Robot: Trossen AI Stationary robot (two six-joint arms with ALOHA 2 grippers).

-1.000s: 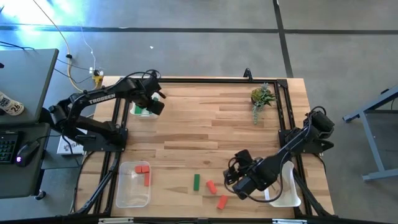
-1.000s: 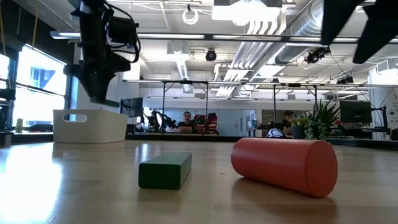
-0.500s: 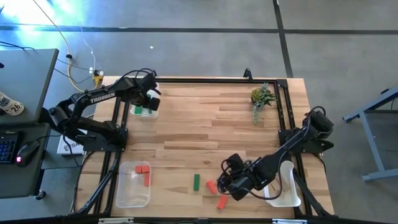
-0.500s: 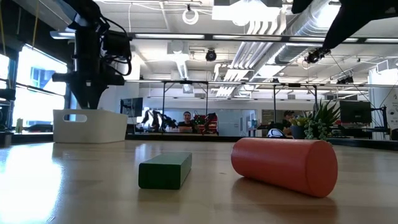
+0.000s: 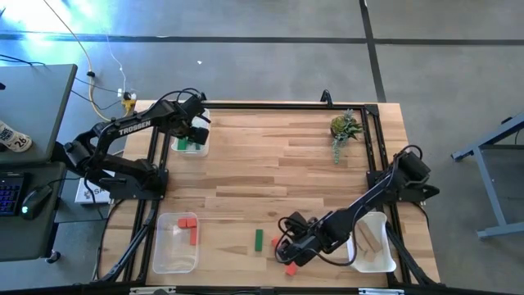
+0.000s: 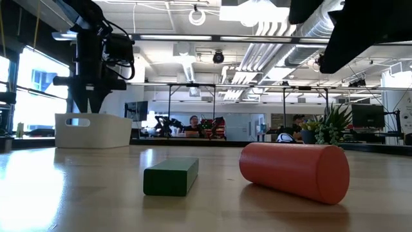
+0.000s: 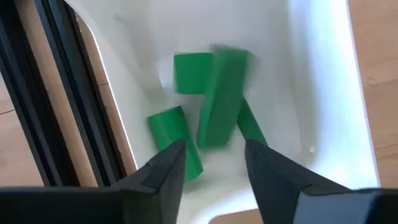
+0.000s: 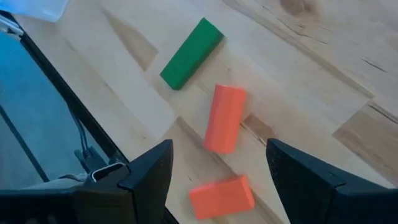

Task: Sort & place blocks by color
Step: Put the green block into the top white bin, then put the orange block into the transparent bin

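Hovering near the counter's front edge, the right gripper has open fingers above the red-orange roller; centre, then descend. The left gripper, empty, hangs over green blocks in the back-left tray.

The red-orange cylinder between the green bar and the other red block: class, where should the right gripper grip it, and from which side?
Probably mid-length on the red-orange cylinder, from above, right gripper fingers spanning its round sides: it lies flat, both sides clear.
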